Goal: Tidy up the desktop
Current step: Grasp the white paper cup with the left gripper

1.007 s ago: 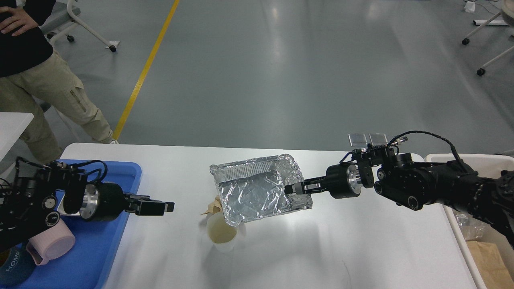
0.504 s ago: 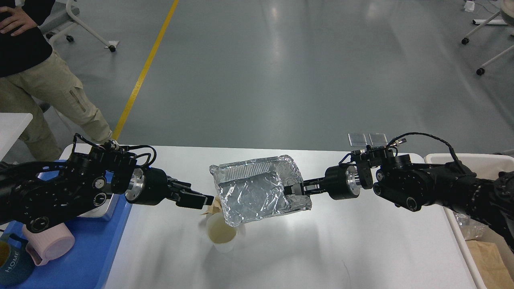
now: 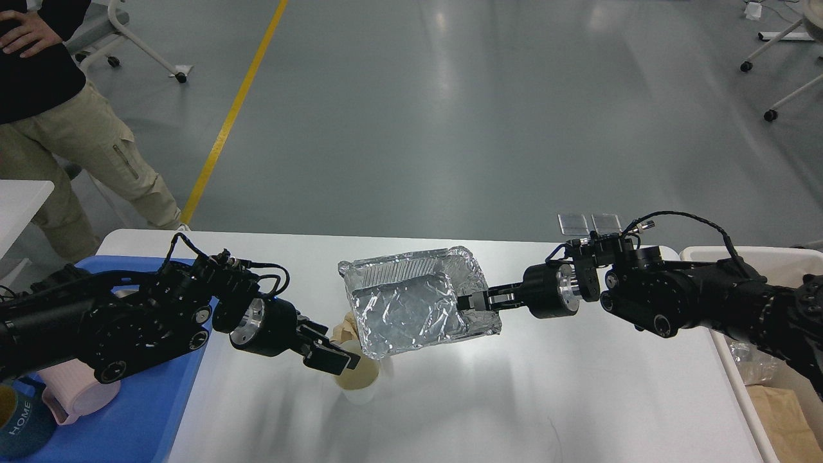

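The desktop (image 3: 514, 399) filled the lower part of the head view, a wide white top with rounded corners. A foil tray (image 3: 415, 302), crinkled and tilted, was held up above the middle of it and served as the marker for everything else.

The right gripper (image 3: 468, 302) reached in from the right and was clamped on the tray's right rim, its two fingers pinched narrowly together over the foil edge. The tray's near left corner hung over a paper cup (image 3: 357, 378), which stood on the desktop just below and to the left of the tray, its beige inside showing. A scrap of crumpled brown paper (image 3: 343, 330) lay just beside the tray's left edge, behind the cup.

The left gripper (image 3: 334, 357) came in from the left of the tray, its tip right at the cup's rim and next to the brown paper. I could not tell whether its fingers were apart or together.

Far to the left of the tray, a blue tray (image 3: 144, 411) lay on the desktop under the left arm, holding a pink mug (image 3: 77, 389) on its side and a dark teal cup (image 3: 22, 424). Far to the right of the foil tray stood a white bin (image 3: 733, 360) with a brown paper bag (image 3: 781, 418) inside. A person in khaki trousers (image 3: 90, 148) stood on the floor beyond the desktop's left corner.
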`<action>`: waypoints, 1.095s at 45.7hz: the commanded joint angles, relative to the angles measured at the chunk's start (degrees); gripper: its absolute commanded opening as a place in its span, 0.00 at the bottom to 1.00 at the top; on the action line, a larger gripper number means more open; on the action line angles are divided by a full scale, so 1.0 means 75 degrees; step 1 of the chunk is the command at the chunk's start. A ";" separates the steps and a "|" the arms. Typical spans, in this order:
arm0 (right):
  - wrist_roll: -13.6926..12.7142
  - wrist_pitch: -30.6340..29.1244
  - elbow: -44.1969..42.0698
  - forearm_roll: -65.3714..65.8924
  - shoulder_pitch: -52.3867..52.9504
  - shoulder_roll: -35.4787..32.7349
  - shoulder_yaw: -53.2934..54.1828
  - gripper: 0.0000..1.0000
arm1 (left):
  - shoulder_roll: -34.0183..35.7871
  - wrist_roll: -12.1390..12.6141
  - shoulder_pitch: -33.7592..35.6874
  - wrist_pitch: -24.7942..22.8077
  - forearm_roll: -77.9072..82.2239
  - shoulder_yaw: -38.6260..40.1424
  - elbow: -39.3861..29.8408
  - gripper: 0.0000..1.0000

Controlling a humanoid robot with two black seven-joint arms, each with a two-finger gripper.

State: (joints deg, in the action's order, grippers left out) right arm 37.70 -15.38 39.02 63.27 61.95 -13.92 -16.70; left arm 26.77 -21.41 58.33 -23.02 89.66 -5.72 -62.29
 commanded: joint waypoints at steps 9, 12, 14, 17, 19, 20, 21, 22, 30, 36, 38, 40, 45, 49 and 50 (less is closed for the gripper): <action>0.0000 0.0011 0.0001 0.0001 0.0002 -0.0007 0.0011 0.00 | -0.0241 -0.0989 -0.0066 0.0281 0.0842 -0.0022 0.0219 0.66; 0.0000 0.0011 0.0013 -0.0011 0.0002 -0.0007 0.0011 0.00 | -0.0230 -0.1036 -0.0054 0.0281 0.0889 -0.0127 0.0231 0.58; 0.0000 0.0011 0.0001 0.0001 0.0002 -0.0007 0.0023 0.00 | -0.0218 -0.1071 -0.0054 0.0281 0.0901 -0.0198 0.0278 0.46; 0.0000 0.0011 0.0001 -0.0011 0.0002 -0.0007 0.0023 0.00 | -0.0206 -0.1199 -0.0042 0.0281 0.0901 -0.0256 0.0371 0.35; 0.0000 0.0011 0.0012 -0.0022 0.0002 -0.0007 0.0035 0.00 | -0.0195 -0.1340 -0.0042 0.0281 0.0936 -0.0292 0.0430 0.30; 0.0000 0.0011 0.0013 -0.0057 0.0002 -0.0007 0.0035 0.00 | -0.0183 -0.1422 -0.0042 0.0281 0.0982 -0.0292 0.0454 0.29; 0.0000 0.0011 0.0013 -0.0069 0.0002 -0.0007 0.0023 0.00 | -0.0183 -0.1492 -0.0042 0.0281 0.1041 -0.0292 0.0465 0.27; -0.0011 0.0011 0.0013 -0.0104 0.0002 -0.0007 0.0011 0.00 | -0.0171 -0.1551 -0.0042 0.0281 0.1088 -0.0292 0.0465 0.24; 0.0000 0.0023 0.0013 -0.0151 0.0002 0.0004 0.0011 0.00 | -0.0066 -0.1985 -0.0031 0.0269 0.1287 -0.0303 0.0489 0.07; -0.0011 0.0058 0.0024 -0.0152 -0.0010 -0.0007 0.0000 0.00 | 0.0075 -0.2477 -0.0031 0.0257 0.1896 -0.0292 0.0477 0.01; -0.0011 0.0070 0.0013 -0.0152 -0.0010 -0.0007 -0.0012 0.00 | 0.0133 -0.2583 -0.0019 0.0257 0.1932 -0.0292 0.0466 0.01; -0.0011 0.0070 0.0013 -0.0152 -0.0010 -0.0019 -0.0012 0.00 | 0.0180 -0.2606 -0.0019 0.0257 0.1944 -0.0280 0.0465 0.01; -0.0011 0.0082 0.0001 -0.0152 -0.0022 -0.0007 -0.0024 0.00 | 0.0414 -0.2630 -0.0019 0.0245 0.1967 -0.0268 0.0384 0.01; -0.0011 0.0082 -0.0011 -0.0163 -0.0022 -0.0007 -0.0024 0.00 | 0.0707 -0.2642 -0.0042 0.0245 0.1967 -0.0245 0.0243 0.01; 0.0000 0.0082 0.0001 -0.0152 -0.0022 -0.0007 -0.0024 0.00 | 0.0789 -0.2653 -0.0054 0.0245 0.1979 -0.0245 0.0196 0.01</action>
State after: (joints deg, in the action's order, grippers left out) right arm 37.62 -14.78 39.04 62.12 61.79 -14.03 -16.87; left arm 29.99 -41.09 58.21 -21.17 104.36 -7.72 -59.50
